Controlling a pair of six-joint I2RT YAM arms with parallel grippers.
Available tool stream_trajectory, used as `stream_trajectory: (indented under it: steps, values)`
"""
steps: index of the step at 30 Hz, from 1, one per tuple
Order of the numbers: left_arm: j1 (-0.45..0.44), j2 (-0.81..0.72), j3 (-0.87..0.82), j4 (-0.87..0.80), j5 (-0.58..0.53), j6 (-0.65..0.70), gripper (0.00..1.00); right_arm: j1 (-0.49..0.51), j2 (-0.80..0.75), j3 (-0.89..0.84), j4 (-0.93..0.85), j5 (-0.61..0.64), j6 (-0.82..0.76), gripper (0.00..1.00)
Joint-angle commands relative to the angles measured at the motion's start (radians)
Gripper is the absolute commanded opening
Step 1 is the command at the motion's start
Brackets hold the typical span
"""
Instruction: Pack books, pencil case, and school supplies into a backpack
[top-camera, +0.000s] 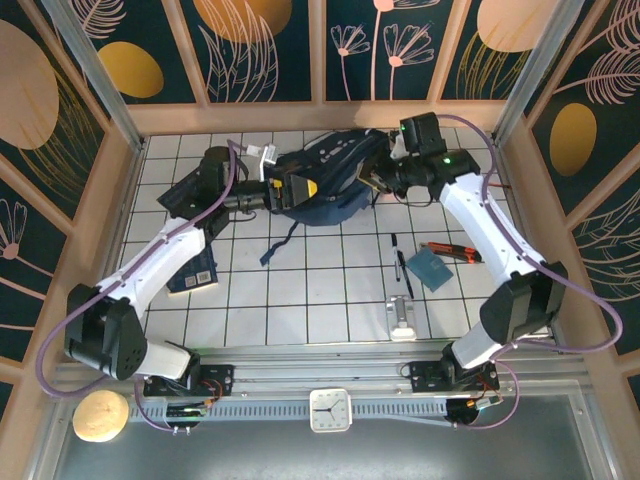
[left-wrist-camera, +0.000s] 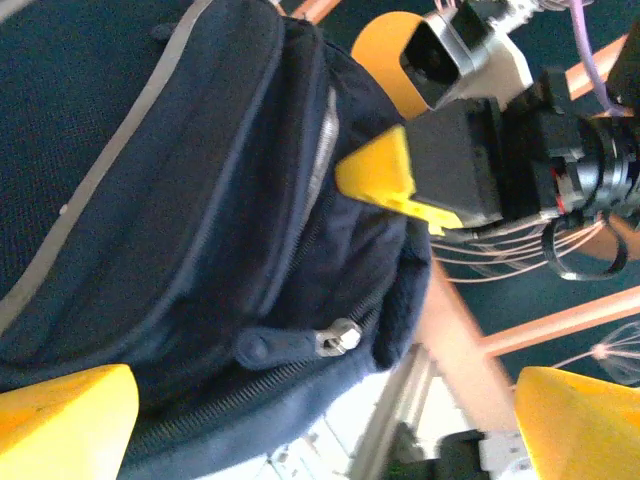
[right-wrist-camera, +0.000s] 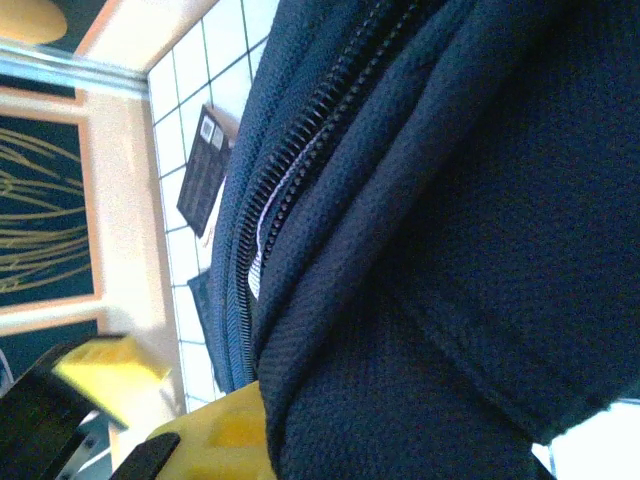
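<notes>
The left jaws stand wide open against the backpack's (top-camera: 330, 162) left side, gripping nothing. The right jaws are narrow, pinching fabric at its right edge.

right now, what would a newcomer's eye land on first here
The navy backpack lies far centre, worked from both sides: the right end effector pinches its edge, and the left end effector gapes open beside it. A teal notebook and a black pen lie unpacked at right.
</notes>
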Motion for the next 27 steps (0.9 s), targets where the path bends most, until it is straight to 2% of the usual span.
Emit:
stream_trajectory:
  steps: [1,5,10,16,27]
  values:
    - [0.004,0.015,-0.019,0.192,0.149,-0.232,0.93,-0.009,-0.095,-0.010,0.172,-0.116,-0.033,0.00]
    - [0.004,0.016,-0.024,0.149,0.198,-0.205,0.90,-0.010,-0.101,-0.018,0.186,-0.143,-0.027,0.00]
    - [0.003,0.058,-0.025,0.180,0.221,-0.216,0.78,-0.009,-0.110,-0.033,0.200,-0.156,-0.012,0.00]
    - [0.002,0.072,0.001,0.114,0.258,-0.167,0.76,-0.011,-0.100,-0.033,0.195,-0.148,-0.012,0.00]
    - [-0.049,0.121,0.062,0.114,0.289,-0.160,0.69,-0.010,-0.086,-0.056,0.220,-0.149,-0.002,0.00]
